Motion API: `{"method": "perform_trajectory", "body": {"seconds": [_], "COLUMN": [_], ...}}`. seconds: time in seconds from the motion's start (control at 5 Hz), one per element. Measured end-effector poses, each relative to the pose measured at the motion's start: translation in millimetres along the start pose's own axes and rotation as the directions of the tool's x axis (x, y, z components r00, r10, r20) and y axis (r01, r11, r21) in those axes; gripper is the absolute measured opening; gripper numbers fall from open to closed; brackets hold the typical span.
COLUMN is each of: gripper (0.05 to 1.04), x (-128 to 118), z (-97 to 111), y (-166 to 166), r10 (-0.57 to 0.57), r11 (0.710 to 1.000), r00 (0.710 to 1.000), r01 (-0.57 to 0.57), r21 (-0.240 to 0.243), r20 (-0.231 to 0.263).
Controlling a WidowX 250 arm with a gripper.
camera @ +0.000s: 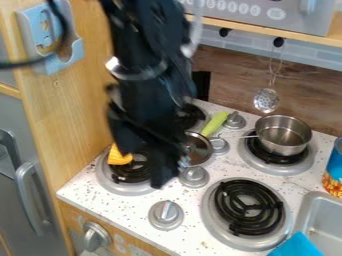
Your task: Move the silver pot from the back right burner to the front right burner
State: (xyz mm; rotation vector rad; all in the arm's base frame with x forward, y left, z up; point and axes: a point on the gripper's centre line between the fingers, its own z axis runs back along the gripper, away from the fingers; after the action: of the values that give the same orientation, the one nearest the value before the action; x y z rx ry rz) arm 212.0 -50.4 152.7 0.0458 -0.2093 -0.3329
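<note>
Yellow wedge (119,156), one only, lay at the front-left burner (133,188), close to the counter's (85,193) left edge and toward its front-left corner. My gripper (164,175) hung down over that burner's right side, with the wedge just to its left; whether it stood apart, together or clamped on anything, I could not tell. Just to its right was one small pot lid, with one green toy vegetable behind it slanting toward the counter's back edge.

Farther out, I counted four coil burners in all, two toward the front edge and two toward the back. Four knobs (165,215) stood on the counter in a line from front to back, between the left and right burners. One metal pot (284,136) sat on the back-right burner. One can (336,172) stood near the right edge, behind one sink (326,216), and one blue cloth (298,245) lay by the sink's front-left corner. Below the front edge, near the front-left corner, was one larger knob (97,237). Above the back edge hung one perforated ladle (266,100), on one of two dark hooks (278,42).
</note>
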Motion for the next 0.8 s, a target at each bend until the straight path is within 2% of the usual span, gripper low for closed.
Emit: {"method": "perform_trajectory", "body": {"seconds": [0.2,0.4,0.6,0.8], "gripper": [1.001,1.001,1.001,1.001], "x": [38,86,127,154], "z": [-30,-46,-62,-76], "y": [15,33,42,60], "r10": [-0.09,-0.143,-0.212,-0.359], "r11": [0.996,0.99,0.977,0.919], "r00": [0.996,0.989,0.977,0.929], "r01": [0.09,0.143,0.212,0.334], "r21": [0.004,0.012,0.035,0.211], "r20": [-0.025,-0.025,0.013,0.093]}}
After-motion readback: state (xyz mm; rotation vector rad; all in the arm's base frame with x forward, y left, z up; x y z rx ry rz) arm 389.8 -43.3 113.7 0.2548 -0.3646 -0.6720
